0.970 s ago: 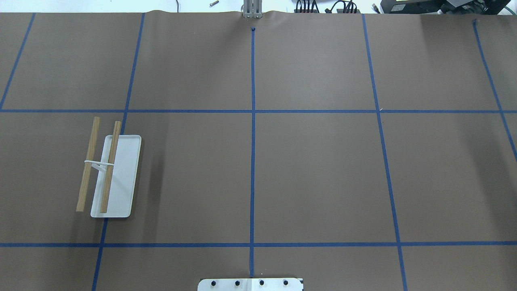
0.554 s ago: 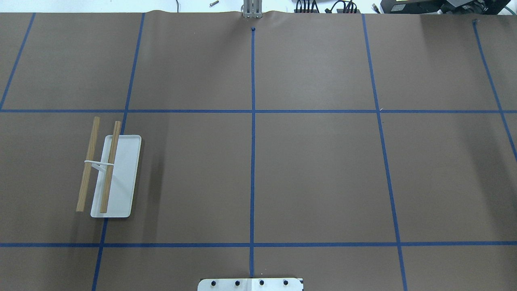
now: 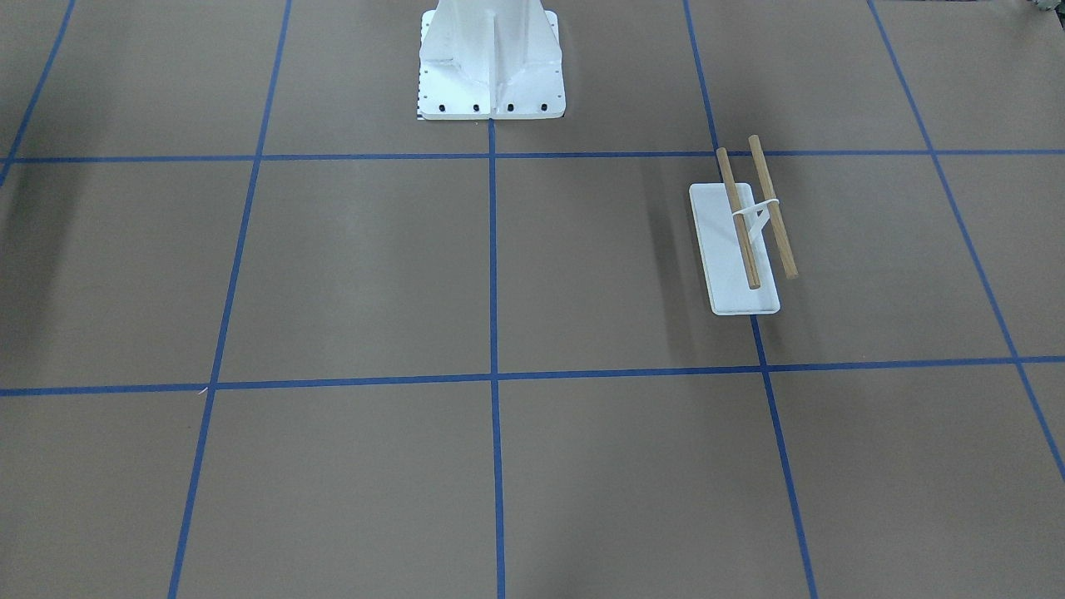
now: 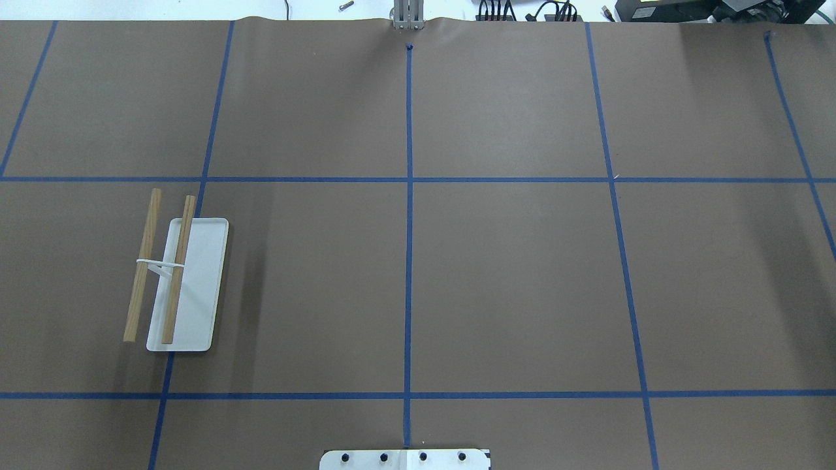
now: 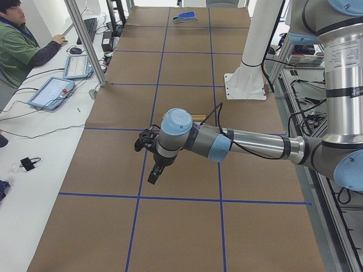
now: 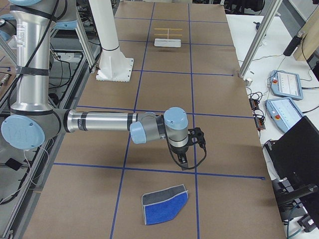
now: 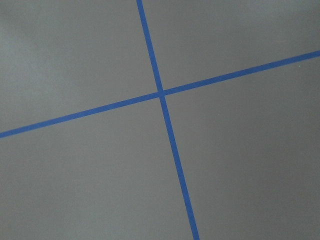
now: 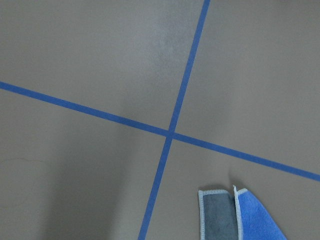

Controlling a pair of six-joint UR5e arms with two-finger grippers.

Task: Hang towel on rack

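Note:
The rack [image 4: 176,274] stands on the table's left side, with a white base and two bare wooden dowels; it also shows in the front view [image 3: 745,237] and small and far in the right view [image 6: 168,36]. The towel [image 6: 164,204], blue with a grey folded-over part, lies flat at the table's right end; its corner shows in the right wrist view [image 8: 240,215]. My right gripper [image 6: 183,164] hangs above the table just short of the towel. My left gripper [image 5: 153,178] hangs above the table away from the rack. I cannot tell whether either is open or shut.
The white bolted pedestal [image 3: 491,66] stands at the robot's side of the table. Blue tape lines grid the brown table cover. An operator [image 5: 17,39] sits at a side bench with tablets [image 5: 54,90].

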